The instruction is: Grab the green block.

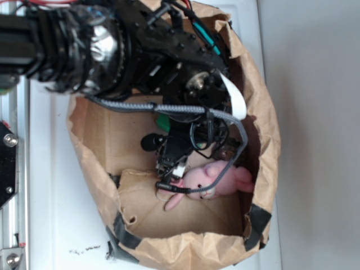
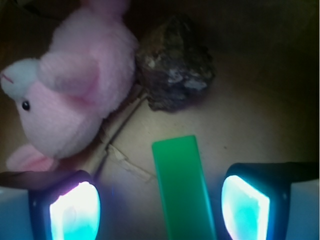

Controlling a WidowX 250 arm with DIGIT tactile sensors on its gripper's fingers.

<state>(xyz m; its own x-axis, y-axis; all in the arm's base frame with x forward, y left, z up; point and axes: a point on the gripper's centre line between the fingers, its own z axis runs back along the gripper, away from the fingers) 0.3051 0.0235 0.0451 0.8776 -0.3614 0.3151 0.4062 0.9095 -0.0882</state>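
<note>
Green block (image 2: 182, 187) lies between spread gripper (image 2: 160, 210) fingers, untouched.

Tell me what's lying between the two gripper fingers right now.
In the wrist view, the green block lies lengthwise between the open gripper's fingers, nearer the right-hand one, touching neither.
</note>
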